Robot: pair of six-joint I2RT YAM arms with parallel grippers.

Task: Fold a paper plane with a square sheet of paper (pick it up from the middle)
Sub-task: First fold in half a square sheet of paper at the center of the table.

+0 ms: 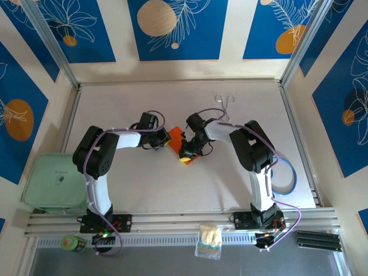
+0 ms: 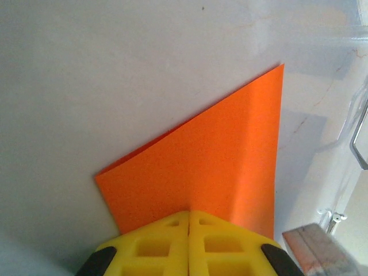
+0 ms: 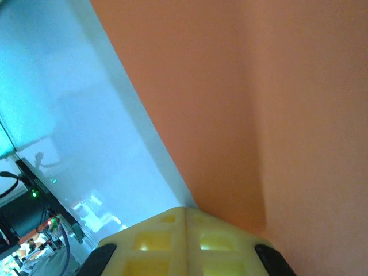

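We look down on the white table point(image 1: 144, 190). At its near left corner sits a pale green tub point(image 1: 54, 183), its top covered, so we cannot tell what it holds. A small clear bag point(image 1: 210, 240) on the near rail holds something pale yellow. At mid-table the square sheet of paper point(image 1: 175, 138) point(image 2: 213, 167) point(image 3: 276, 103), creased, lies between both arms. The left gripper point(image 1: 167, 141) point(image 2: 189, 214) presses down near its left edge with its fingers pressed together. The right gripper point(image 1: 186, 158) point(image 3: 185, 211) presses along its near left edge.
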